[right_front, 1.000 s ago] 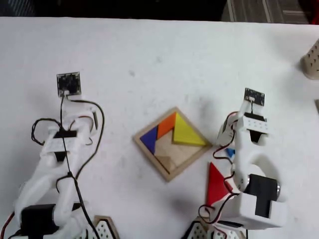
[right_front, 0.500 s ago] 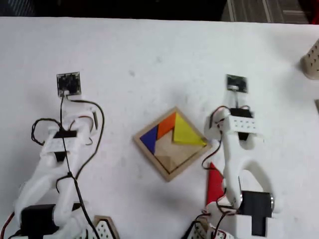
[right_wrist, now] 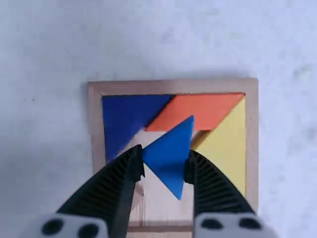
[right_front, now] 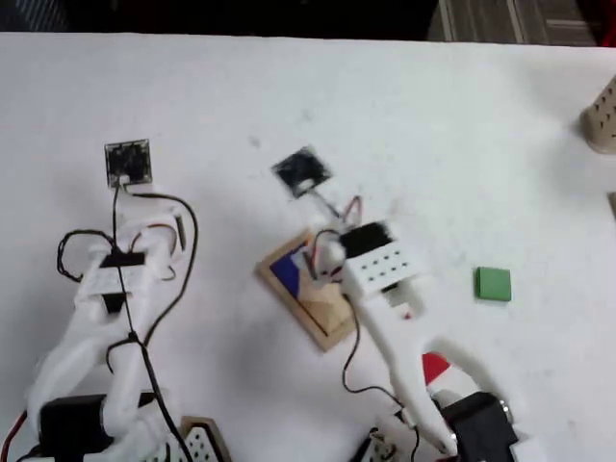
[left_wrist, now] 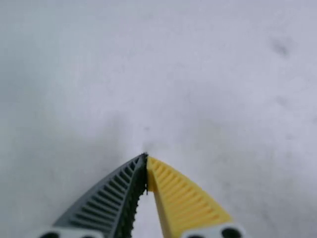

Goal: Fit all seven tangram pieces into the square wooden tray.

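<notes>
One white table (right_front: 433, 115) and two arms: where does each stand?

The left arm (right_front: 106, 289) is at the near left. The right arm (right_front: 385, 279) stretches from the near right edge out over the middle of the table.

And the square wooden tray (right_front: 322, 325)?

It lies mid-table, turned corner-on, under the right arm's wrist. Inside, a dark blue triangle (right_wrist: 124, 121) fills the left corner and a yellow triangle (right_wrist: 228, 144) sits on the right. A flat orange parallelogram (right_wrist: 200, 109) lies along the far rim between them. The rest of the floor is bare wood.

What are the jaws doing?

The right gripper (right_wrist: 163, 159) is partly open, pinching a small blue triangle (right_wrist: 168, 153) by one corner and the long edge opposite. That piece is over the bare wood, its tip across the orange one; whether it touches the floor I cannot tell. The left gripper (left_wrist: 145, 159) has its grey and yellow jaws closed tip to tip on nothing, above bare table.

Any loose pieces?

A small green square (right_front: 493, 284) lies well to the right of the tray. A red piece (right_front: 435, 367) lies near the right arm's base, partly hidden by it.
</notes>
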`<action>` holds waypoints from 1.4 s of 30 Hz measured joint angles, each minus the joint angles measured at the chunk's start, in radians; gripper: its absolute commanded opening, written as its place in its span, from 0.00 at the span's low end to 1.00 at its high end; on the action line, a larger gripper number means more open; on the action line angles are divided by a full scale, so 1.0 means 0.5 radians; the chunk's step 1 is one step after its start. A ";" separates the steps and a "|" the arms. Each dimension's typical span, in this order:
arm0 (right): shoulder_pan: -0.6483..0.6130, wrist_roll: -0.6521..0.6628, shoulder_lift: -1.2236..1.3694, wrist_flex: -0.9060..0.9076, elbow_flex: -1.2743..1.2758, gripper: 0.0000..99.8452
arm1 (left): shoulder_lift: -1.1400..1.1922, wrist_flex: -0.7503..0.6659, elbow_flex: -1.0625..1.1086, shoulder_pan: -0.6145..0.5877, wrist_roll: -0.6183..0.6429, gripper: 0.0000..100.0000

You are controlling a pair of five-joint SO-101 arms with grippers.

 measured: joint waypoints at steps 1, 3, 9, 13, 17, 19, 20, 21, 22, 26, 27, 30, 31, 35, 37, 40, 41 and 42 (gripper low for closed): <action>-0.018 0.049 0.000 -0.031 0.000 0.07 | 0.000 0.000 0.000 -0.012 0.000 0.02; -0.031 0.163 0.009 -0.098 0.000 0.07 | 0.000 0.000 0.000 -0.043 0.000 0.02; -0.028 0.565 0.190 -0.218 0.000 0.07 | 0.000 0.000 0.000 -0.071 0.000 0.02; -0.028 0.733 0.331 -0.304 0.000 0.07 | 0.000 0.000 0.000 -0.071 0.000 0.02; -0.012 0.841 0.402 -0.381 0.000 0.18 | 0.000 0.000 0.000 -0.071 0.000 0.02; -0.003 0.853 0.411 -0.390 0.000 0.25 | 0.000 0.000 0.000 -0.071 0.000 0.02; -0.006 0.856 0.411 -0.390 0.000 0.28 | 0.000 0.000 0.000 -0.071 0.000 0.02; -0.009 0.859 0.411 -0.390 0.000 0.30 | 0.000 0.000 0.000 -0.071 0.000 0.02; -0.009 0.859 0.411 -0.393 0.000 0.31 | 0.000 0.000 0.000 -0.071 0.000 0.02; 0.028 0.865 0.411 -0.396 0.000 0.31 | 0.000 0.000 0.000 -0.071 0.000 0.02; 0.043 0.865 0.411 -0.396 0.000 0.31 | 0.000 0.000 0.000 -0.071 0.000 0.02; 0.101 0.865 0.408 -0.396 0.000 0.31 | 0.000 0.000 0.000 -0.071 0.000 0.02; 0.132 0.859 0.390 -0.377 0.000 0.31 | 0.000 0.000 0.000 -0.071 0.000 0.02; 0.322 0.617 0.129 -0.166 0.000 0.30 | 0.000 0.000 0.000 -0.068 0.000 0.02; 0.423 0.393 -0.061 0.018 0.006 0.28 | 0.000 0.000 0.000 -0.049 0.000 0.02; 0.546 -0.009 -0.295 0.285 0.114 0.19 | 0.000 0.000 0.000 0.009 0.000 0.02; 0.601 -0.117 -0.347 0.325 0.172 0.15 | 0.000 0.000 -0.003 0.028 0.000 0.02; 0.666 -0.178 -0.399 0.347 0.239 0.11 | 0.000 0.000 -0.003 0.058 0.000 0.02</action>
